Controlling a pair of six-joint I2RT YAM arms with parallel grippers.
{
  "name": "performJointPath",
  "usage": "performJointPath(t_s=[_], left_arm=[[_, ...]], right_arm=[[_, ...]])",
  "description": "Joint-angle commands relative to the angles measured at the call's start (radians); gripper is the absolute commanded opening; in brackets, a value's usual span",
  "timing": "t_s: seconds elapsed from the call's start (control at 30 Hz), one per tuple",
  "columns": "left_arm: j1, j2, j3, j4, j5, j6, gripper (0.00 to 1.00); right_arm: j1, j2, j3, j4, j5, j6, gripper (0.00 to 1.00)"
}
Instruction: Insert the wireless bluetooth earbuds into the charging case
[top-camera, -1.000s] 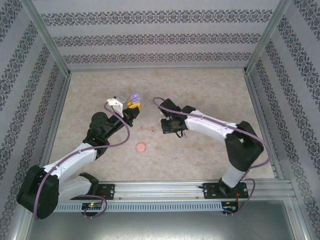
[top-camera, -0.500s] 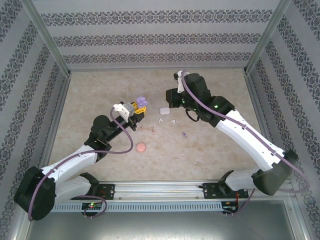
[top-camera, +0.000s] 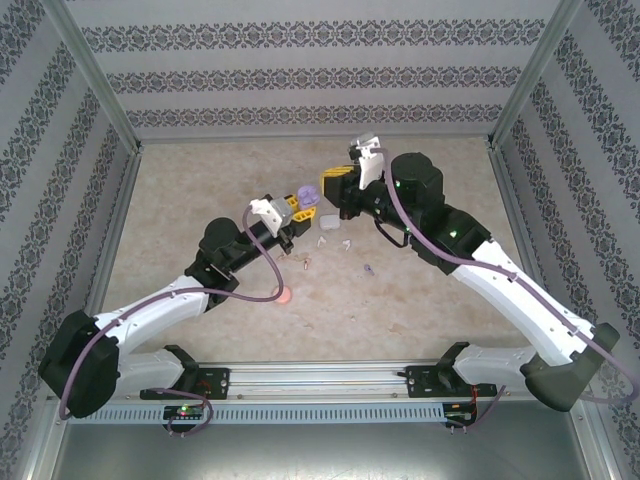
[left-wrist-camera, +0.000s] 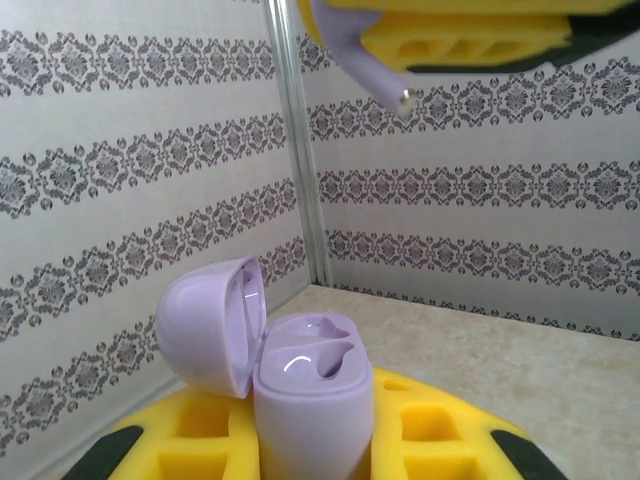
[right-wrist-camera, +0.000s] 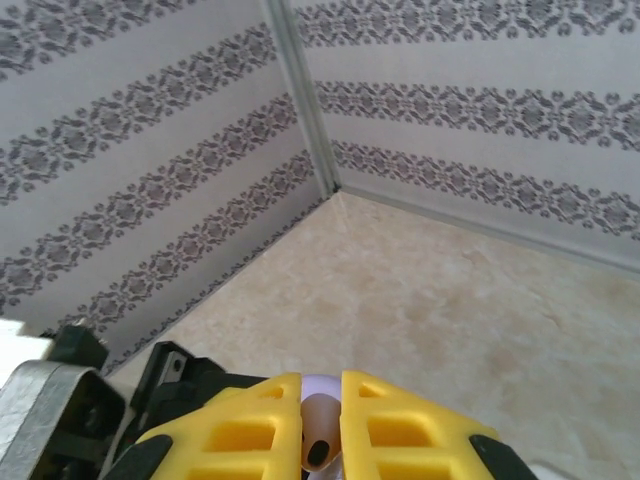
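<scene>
Purple charging case, lid open, sits clamped upright in the left gripper over the table; above it the right gripper pinches a purple earbud stem-down, so insertion is pending and likely needs the stem lined over a well, an alignment legible from the left wrist, not from overhead.
</scene>
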Motion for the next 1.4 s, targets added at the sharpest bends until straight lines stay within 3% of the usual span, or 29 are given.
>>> performJointPath(t_s=[0.0, 0.6, 1.37], left_arm=[[-0.018, 0.016, 0.043, 0.072, 0.023, 0.025, 0.0], [-0.039, 0.02, 0.057, 0.094, 0.036, -0.001, 0.0], [-0.046, -0.004, 0.064, 0.098, 0.037, -0.014, 0.0]], right_arm=[[0.026, -0.032, -0.059, 0.105, -0.037, -0.051, 0.13], [0.056, -0.047, -0.136, 0.188, 0.053, -0.056, 0.12], [0.055, -0.039, -0.178, 0.196, 0.082, -0.025, 0.08]])
